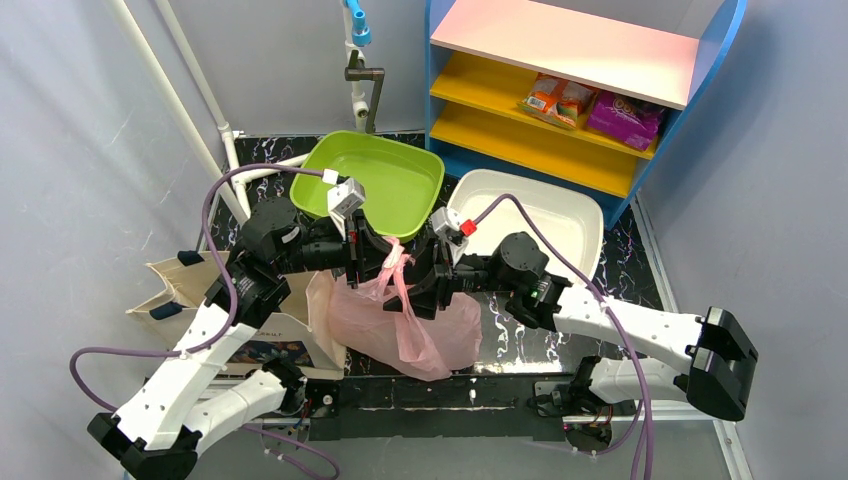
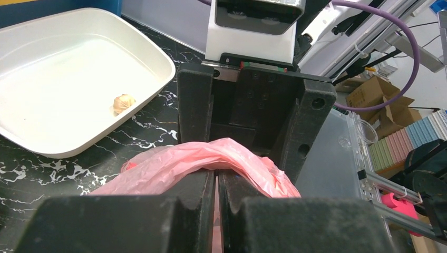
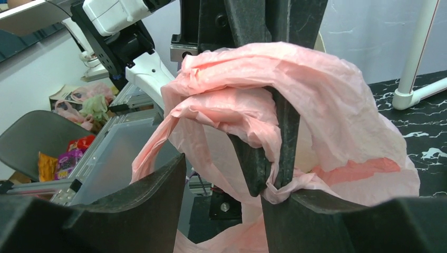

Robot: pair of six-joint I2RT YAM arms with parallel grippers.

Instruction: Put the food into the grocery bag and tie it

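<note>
My left gripper (image 2: 217, 182) is pressed together, pinching a twisted handle of the pink grocery bag (image 1: 425, 330). The bag slumps on the table (image 1: 628, 268) between my two arms. My right gripper (image 3: 224, 184) stands spread, with bag film bunched against one finger. Crinkled plastic hides the food, so I cannot make it out.

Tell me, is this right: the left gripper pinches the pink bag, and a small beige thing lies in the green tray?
Not quite. The left gripper pinches the pink bag, but the beige thing lies in the white tray, not the green tray; the left wrist view shows it.
</note>
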